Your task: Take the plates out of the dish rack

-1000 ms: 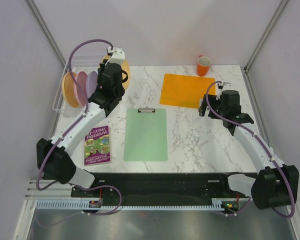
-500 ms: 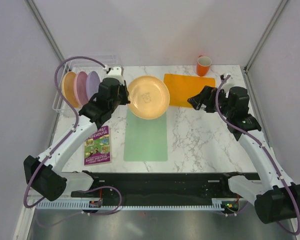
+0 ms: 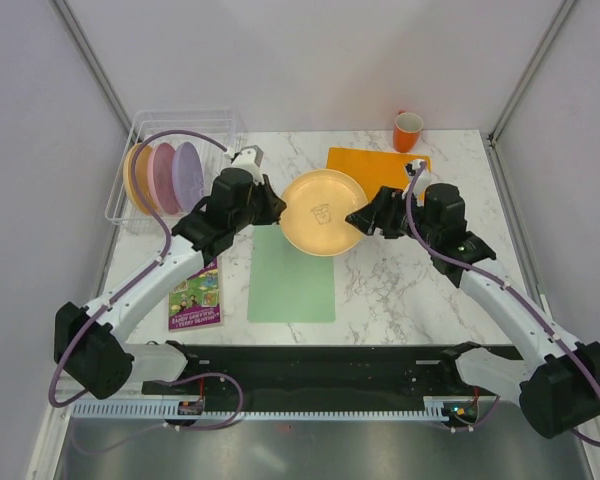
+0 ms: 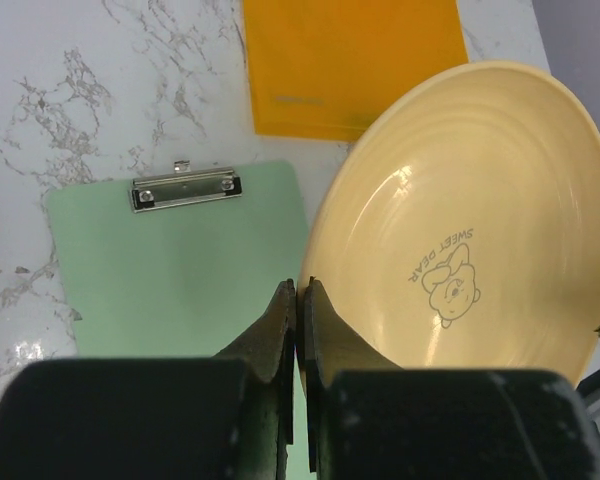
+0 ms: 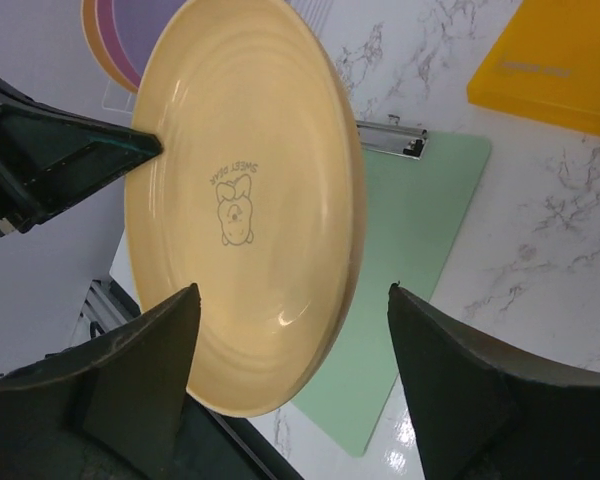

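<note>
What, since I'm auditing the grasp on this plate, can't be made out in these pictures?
- Right claw contact with the yellow plate: in the right wrist view, its open fingers flank the plate, and touching is unclear. In the top view it is too small to tell.
- Orange plate in the dish rack: top view, mostly behind the pink plate.
- Yellow plate's underside: faces away in every view.

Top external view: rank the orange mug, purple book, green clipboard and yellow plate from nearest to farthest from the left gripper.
1. The yellow plate, held by its left rim in the left gripper.
2. The green clipboard, on the table just nearer the arm bases.
3. The purple book, at the near left.
4. The orange mug, at the far right corner.
</note>
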`<state>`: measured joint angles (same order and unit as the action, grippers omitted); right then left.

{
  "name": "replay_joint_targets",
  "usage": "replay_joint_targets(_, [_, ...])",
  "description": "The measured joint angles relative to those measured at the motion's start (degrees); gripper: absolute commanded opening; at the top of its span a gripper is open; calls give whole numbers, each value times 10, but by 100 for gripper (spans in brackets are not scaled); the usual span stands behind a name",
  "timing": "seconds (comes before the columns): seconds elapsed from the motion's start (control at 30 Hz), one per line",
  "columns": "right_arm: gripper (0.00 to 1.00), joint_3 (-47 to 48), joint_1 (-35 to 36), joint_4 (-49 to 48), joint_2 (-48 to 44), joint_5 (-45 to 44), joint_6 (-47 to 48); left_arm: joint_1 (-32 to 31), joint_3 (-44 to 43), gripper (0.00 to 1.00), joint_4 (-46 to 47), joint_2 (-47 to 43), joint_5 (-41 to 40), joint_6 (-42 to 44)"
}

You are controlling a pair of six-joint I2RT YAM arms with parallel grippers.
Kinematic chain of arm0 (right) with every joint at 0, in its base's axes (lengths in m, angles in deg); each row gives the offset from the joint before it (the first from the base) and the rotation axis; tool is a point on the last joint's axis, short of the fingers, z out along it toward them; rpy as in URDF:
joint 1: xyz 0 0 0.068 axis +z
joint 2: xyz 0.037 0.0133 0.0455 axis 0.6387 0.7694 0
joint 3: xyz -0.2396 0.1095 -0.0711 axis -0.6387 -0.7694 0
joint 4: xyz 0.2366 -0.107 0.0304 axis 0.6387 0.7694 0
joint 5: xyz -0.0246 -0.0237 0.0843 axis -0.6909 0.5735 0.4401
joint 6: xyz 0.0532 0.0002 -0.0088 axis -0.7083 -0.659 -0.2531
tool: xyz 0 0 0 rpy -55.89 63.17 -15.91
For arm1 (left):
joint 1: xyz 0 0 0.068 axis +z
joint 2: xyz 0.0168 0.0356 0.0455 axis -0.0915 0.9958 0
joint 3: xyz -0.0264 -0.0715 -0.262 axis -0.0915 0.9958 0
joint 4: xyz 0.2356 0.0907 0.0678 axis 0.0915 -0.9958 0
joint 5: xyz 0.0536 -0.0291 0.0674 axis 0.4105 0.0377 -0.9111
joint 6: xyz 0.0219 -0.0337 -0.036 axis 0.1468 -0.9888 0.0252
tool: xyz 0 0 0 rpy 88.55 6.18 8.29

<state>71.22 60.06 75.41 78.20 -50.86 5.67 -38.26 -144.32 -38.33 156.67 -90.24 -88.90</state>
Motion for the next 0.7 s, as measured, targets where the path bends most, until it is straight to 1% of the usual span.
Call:
replay_joint_targets(0.03, [67, -2, 1, 0, 3, -2, -2, -1, 2, 2, 4, -1, 1, -2])
replay_joint_targets(0.07, [55, -2, 1, 0, 5, -3, -3, -1, 5, 2, 10, -3, 3, -5])
replay_joint_targets(0.1, [36, -3, 1, 0, 5, -4, -2, -2, 7, 2, 13, -5, 5, -6])
replay_joint_targets(0.13, [0, -3, 1, -1, 6, -6, -3, -2, 11, 2, 16, -7, 9, -8])
replay_joint_targets(0.2, [0, -4, 0, -4, 8, -12, -3, -2, 19, 3, 22, -11, 9, -9])
replay_joint_targets(0.23, [0, -4, -1, -2, 9, -35, -6, -1, 24, 20, 24, -15, 16, -12])
replay_joint_targets(0.3, [0, -5, -3, 12, 12, -60, 0, -8, 29, 81, 33, -26, 20, -13])
replay_joint_targets(0.33, [0, -5, -3, 22, 12, -68, 3, -11, 32, 86, 38, -33, 21, -12])
replay_joint_targets(0.4, [0, -5, -2, 36, 7, -84, 12, -11, 40, 91, 42, -45, 13, -14])
replay_joint_targets(0.5, [0, -3, -7, 78, -16, -125, 30, -6, 59, 93, 39, -64, -19, -13])
replay_joint_targets(0.57, [0, 4, -30, 113, -30, -147, 45, -5, 76, 93, 33, -77, -44, -11])
replay_joint_targets(0.7, [0, 10, -116, 156, -36, -171, 69, -5, 109, 93, 14, -111, -90, -2])
